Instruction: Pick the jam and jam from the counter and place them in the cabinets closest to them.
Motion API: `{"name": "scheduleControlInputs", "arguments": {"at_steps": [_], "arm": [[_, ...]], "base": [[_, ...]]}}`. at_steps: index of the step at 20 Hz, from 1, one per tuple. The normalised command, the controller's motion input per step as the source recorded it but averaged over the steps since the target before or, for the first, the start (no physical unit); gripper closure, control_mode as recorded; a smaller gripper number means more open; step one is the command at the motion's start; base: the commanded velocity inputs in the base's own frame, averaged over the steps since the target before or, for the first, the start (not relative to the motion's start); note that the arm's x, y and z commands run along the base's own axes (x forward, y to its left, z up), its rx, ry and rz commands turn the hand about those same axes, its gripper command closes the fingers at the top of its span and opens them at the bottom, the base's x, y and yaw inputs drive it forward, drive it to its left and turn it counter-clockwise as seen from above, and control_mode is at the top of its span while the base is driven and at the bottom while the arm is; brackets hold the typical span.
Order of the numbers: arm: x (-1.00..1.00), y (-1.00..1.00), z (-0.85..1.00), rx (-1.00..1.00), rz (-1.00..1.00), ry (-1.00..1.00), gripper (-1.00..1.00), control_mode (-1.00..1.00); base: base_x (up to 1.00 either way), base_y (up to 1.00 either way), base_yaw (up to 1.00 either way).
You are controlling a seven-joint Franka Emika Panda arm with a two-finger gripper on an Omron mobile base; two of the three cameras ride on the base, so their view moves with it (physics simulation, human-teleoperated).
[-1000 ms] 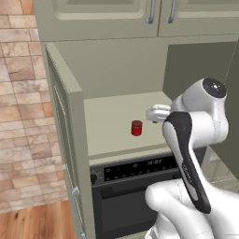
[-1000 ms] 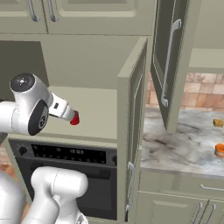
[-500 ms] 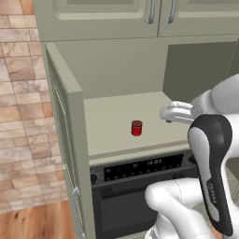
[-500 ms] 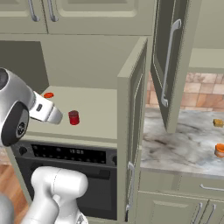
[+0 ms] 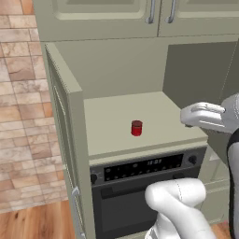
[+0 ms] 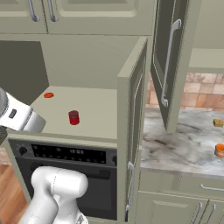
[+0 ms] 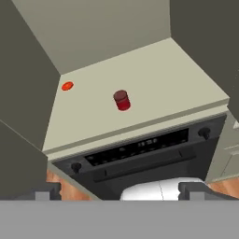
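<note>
- End effector (image 7: pixel 119 191): fingertips (image 7: pixel 46 191) stand far apart at the two bottom corners of the hand view; spread wide, holding nothing.
- It hangs in front of the open cabinet (image 5: pixel 70 93), above the black oven (image 5: pixel 140 170), well apart from the jar.
- Red jam jar (image 5: pixel 136 128) stands upright on the cabinet shelf (image 5: pixel 158 112), towards the shelf's front, untouched.
- Small flat orange-red disc (image 6: pixel 48 95) lies further back on the same shelf, near the dark side wall; what it is, cannot tell.
- Cabinet door (image 6: pixel 133 109) swung open, edge-on in the right base view.
- Bench (image 6: pixel 175 144), marbled, lies to the right of that door; an orange item (image 6: pixel 220 150) and a smaller yellowish one (image 6: pixel 218 123) sit at its far right, too small to identify.
</note>
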Motion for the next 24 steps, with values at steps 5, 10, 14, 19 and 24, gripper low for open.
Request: {"name": "scheduleControlInputs", "arguments": {"at_steps": [5,10,14,19,24], "arm": [[-0.78,-0.12,0.13,0.00,0.00,0.00,-1.00,-1.00],[-0.10,0.00,-0.01,-0.01,0.00,0.01,-1.00,-1.00],[0.00,0.06,-0.14,-0.05,0.01,0.05,-1.00,-1.00],[-0.07,0.14,-0.41,-0.11,0.03,0.14,-1.00,-1.00],[-0.29,0.02,-0.41,-0.05,0.04,0.05,-1.00,-1.00]], "base": [[0.00,0.00,0.00],[0.00,0.00,0.00],[0.00,0.00,0.00],[0.00,0.00,0.00],[0.00,0.00,0.00]]}}
